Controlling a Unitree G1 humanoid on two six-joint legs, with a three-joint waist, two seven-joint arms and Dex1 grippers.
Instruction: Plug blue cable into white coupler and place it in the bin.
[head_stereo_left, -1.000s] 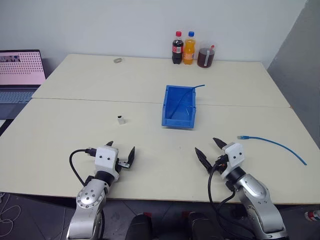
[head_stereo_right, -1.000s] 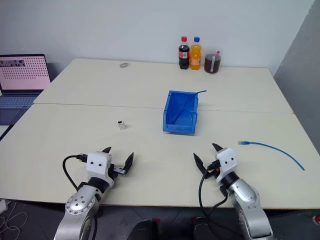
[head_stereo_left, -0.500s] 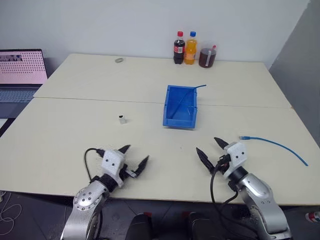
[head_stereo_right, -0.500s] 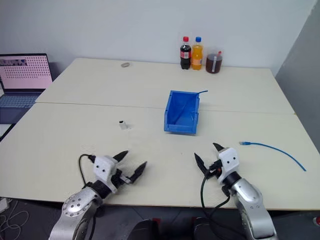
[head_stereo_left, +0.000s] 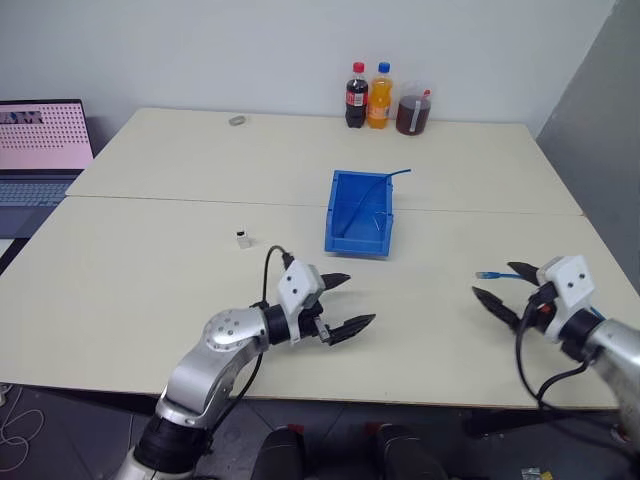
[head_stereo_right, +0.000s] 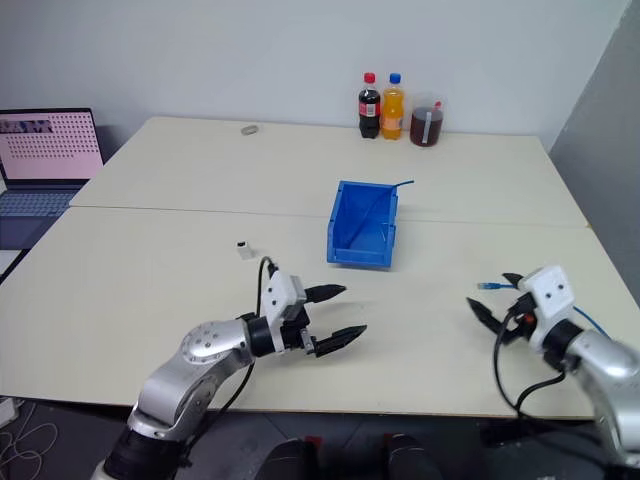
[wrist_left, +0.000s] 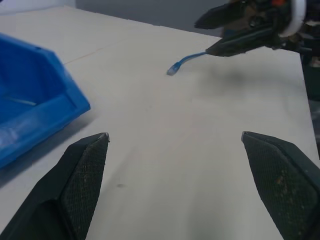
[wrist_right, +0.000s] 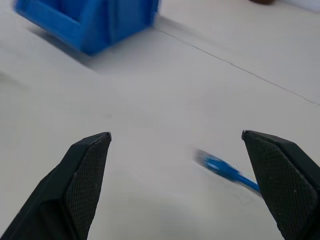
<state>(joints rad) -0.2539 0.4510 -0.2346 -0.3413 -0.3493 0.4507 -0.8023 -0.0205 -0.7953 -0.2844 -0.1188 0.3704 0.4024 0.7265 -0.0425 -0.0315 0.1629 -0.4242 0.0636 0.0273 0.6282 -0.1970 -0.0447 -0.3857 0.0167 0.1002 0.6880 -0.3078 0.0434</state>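
- A cream table (head_stereo_left: 150, 290) is shown; bottles (head_stereo_left: 367, 97) and laptop (head_stereo_left: 40, 135) lie beyond the fingers.
- Both grippers, left gripper (head_stereo_left: 350, 303) and right gripper (head_stereo_left: 507, 285), are spread and empty, now shifted rightward; the blue cable (head_stereo_left: 490, 274) plug lies between the right fingers.

Blue cable (head_stereo_left: 487, 274) lies flat at the bin's (head_stereo_left: 358, 240) 4 o'clock; white coupler (head_stereo_left: 242, 238) upright at its 9 o'clock.

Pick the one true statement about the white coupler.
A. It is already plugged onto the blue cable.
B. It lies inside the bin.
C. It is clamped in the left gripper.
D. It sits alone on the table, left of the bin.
D: the coupler stands by itself on the table, left of the bin, with the left gripper open and empty and the blue cable far off by the right gripper.
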